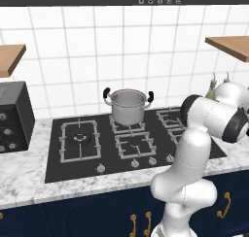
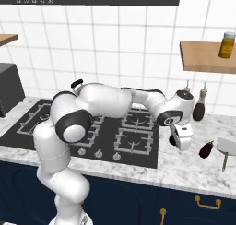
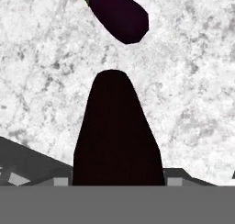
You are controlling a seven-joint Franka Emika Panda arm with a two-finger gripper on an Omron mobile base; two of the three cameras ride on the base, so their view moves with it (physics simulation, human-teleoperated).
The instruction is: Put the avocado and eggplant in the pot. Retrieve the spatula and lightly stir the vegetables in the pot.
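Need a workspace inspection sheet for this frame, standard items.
Surface: marble counter, black hob set in it.
Job's things: pot on a rear burner; eggplant and spatula lying on the counter right of the hob.
Clutter: two bottles by the wall, jar on the shelf.
Grippers: gripper low over the counter, jaws against a dark avocado.
Cables: nothing seen.
Surroundings: tiled wall, navy cabinets.

The robot is a glossy white arm [image 2: 106, 102] of rounded, tubular segments, joined by dark grey, near-black bands at each joint. Its bulbous white base column [image 1: 187, 194] swells smoothly. The white hand [image 2: 181, 139] ends blockily.
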